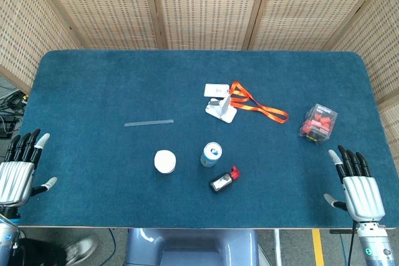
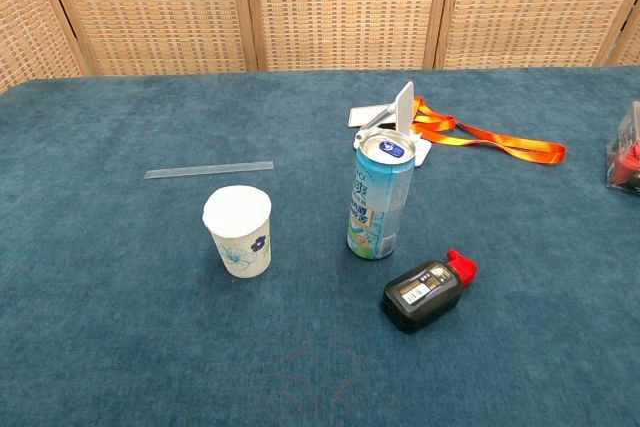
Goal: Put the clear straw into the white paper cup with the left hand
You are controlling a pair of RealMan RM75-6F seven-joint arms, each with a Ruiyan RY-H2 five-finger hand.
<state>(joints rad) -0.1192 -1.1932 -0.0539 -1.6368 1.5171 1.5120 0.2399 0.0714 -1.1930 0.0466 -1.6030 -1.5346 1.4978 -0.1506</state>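
Flat on the table, the clear straw (image 1: 148,123) lies behind the white paper cup (image 1: 165,161), long axis running left-right. Left hand (image 1: 19,169) and right hand (image 1: 356,185) rest empty, fingers apart.

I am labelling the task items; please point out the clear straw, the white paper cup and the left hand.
clear straw (image 2: 209,170), chest view, middle of its length.
white paper cup (image 2: 243,247), chest view, side wall beside the flower print.
left hand (image 1: 17,179), head view, back of the hand.
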